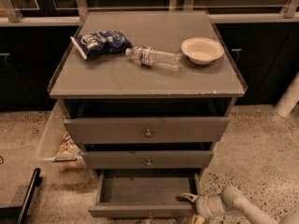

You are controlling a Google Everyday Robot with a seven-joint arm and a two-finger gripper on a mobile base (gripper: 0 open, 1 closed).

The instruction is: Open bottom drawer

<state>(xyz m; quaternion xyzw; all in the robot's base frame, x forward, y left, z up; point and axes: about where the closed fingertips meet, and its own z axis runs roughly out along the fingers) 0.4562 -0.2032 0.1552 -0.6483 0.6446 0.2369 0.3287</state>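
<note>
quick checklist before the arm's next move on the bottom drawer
1. bottom drawer pulled out, inside showing: ok
2. gripper at the drawer's right front corner: ok
3. gripper's hold on the drawer: none, gripper open
4. middle drawer sits further in, out of the gripper's way: ok
5. water bottle lies on its side, back from the front edge of the cabinet top: ok

Drawer (135,211): matt grey, smooth.
Bottle (154,57): clear glossy plastic.
Bag (100,42): shiny crinkled wrap.
Floor (261,148): speckled stone.
My gripper (189,200): pale matt shell, at drawer's right front corner.
</note>
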